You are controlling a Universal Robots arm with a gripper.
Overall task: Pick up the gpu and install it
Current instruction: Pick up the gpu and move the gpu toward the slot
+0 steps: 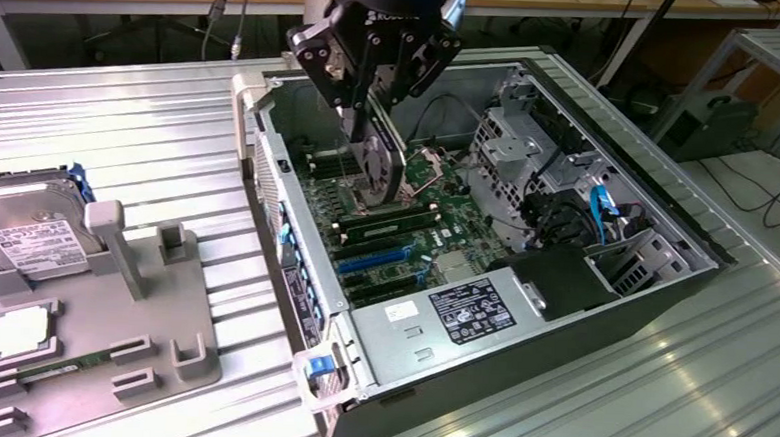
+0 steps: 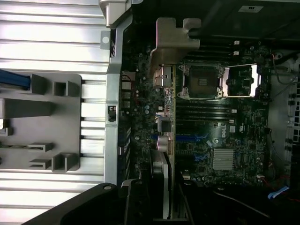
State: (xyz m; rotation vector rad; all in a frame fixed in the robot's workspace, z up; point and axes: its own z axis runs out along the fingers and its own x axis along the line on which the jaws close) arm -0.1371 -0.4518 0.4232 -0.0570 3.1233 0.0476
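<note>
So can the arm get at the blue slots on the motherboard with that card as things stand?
Probably yes. The case is open on top, the gripper holds the card just above the motherboard, and nothing seems to lie over the blue slots.

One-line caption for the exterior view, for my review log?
Gripper holds the gpu on edge inside the open computer case, over the motherboard.
</note>
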